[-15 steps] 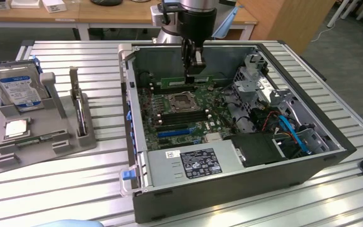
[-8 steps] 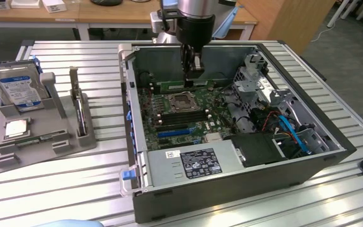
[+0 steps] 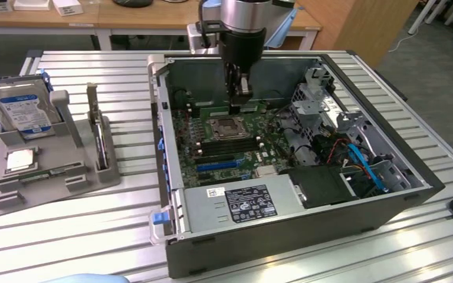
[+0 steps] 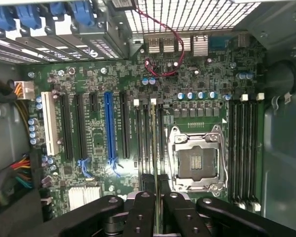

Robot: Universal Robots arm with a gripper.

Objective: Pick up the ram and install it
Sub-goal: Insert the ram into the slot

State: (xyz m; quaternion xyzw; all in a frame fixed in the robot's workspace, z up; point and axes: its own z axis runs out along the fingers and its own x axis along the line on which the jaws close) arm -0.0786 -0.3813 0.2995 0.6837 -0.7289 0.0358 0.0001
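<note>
Over the motherboard [image 4: 96, 143], the hand [image 4: 156, 186] seems clamped on the ram [image 4: 153, 143], upright between its fingers [image 4: 147, 183].

We can read no text; the print on the hard drive label [image 3: 20, 109] and power supply label [image 3: 249, 203] is illegible.

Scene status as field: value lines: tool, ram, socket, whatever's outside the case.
tool: shut on the ram, inside the PC case
ram: edge-on, lined up with the memory slots beside the CPU socket
seated: cannot tell
CPU socket: empty
outside case: hard drive upright in grey stand, exterior view's left
</note>
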